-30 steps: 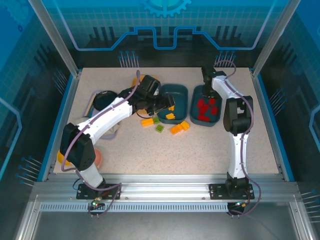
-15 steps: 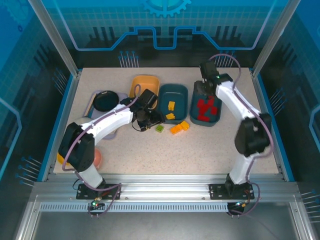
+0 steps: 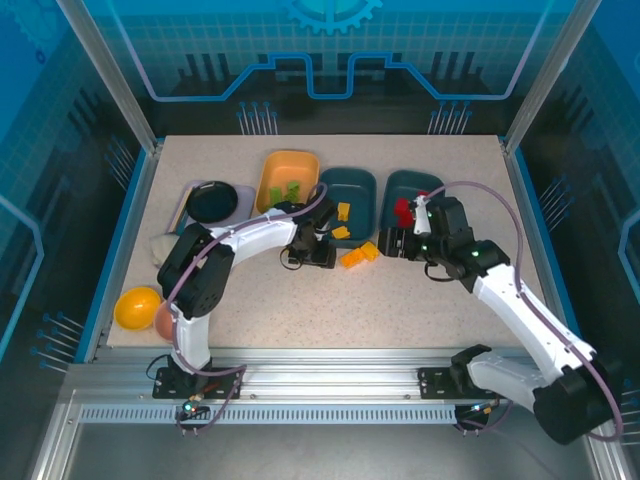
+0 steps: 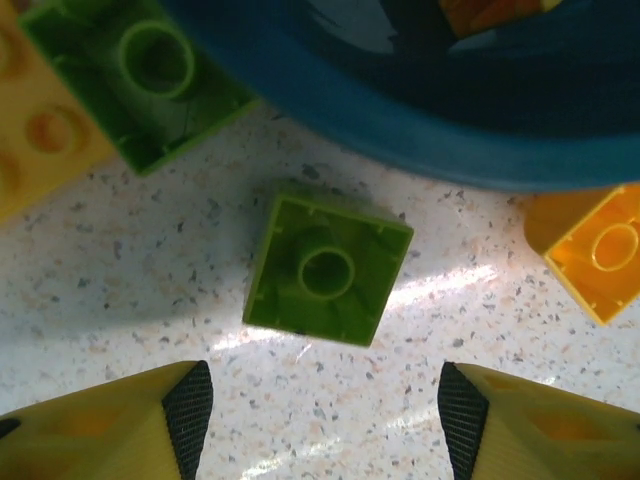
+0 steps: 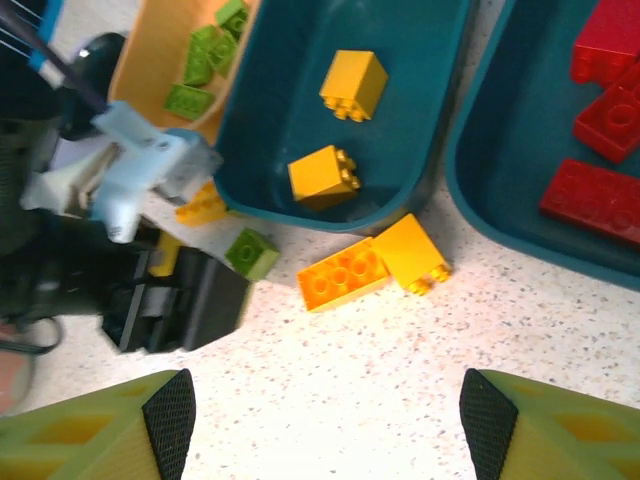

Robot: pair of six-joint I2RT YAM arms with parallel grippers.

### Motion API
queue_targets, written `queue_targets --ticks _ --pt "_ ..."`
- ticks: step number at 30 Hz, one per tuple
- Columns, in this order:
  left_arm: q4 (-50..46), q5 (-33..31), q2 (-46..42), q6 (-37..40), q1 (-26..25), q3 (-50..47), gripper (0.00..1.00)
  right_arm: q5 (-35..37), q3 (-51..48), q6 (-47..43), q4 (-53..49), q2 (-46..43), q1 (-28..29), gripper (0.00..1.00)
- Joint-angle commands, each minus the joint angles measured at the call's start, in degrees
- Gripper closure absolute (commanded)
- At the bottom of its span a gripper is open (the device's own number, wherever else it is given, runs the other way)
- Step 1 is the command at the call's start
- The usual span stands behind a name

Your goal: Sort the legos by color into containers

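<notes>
Speckled beige tabletop (image 3: 400,300) inside a blue-lit glass enclosure (image 3: 330,70). Spread open, left gripper (image 4: 325,410), with green lego (image 4: 327,270) mid-frame just above its tips, under teal tub (image 4: 420,140) rim. Equally wide, right gripper (image 5: 325,420) over orange legos (image 5: 345,275) at centre.

A robot lab cell: speckled table (image 3: 400,310) fenced by aluminium rails (image 3: 330,385); blue printed panels (image 3: 330,60) behind.

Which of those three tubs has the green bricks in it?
The yellow-orange tub, leftmost in the row. The middle teal tub holds yellow bricks, the right teal tub red bricks.
</notes>
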Motion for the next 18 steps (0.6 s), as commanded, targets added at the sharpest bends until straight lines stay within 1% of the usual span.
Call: queue_targets --ticks 1,6,9,14,18 --pt "-1.2 -3.6 2.7 3.4 -1.0 3.4 0.35 -2.5 -1.3 2.0 -1.4 -2.6 0.3 0.27" --pt "-1.7 -8.8 4.9 4.1 -1.8 4.6 0.39 -2.6 -1.0 2.4 -2.3 -3.1 0.3 0.27" --pt "-1.0 -9.6 5.6 4.9 -1.8 4.6 0.41 -2.8 -0.6 2.7 -2.2 -2.8 0.3 0.27" --pt "0.5 -9.2 6.5 5.3 -2.0 4.6 0.60 -3.2 -0.4 3.0 -2.1 -2.4 0.3 0.27" --pt "1.1 -9.5 6.0 5.1 -2.6 4.3 0.70 -3.6 -0.5 3.1 -2.2 -2.2 0.3 0.27"
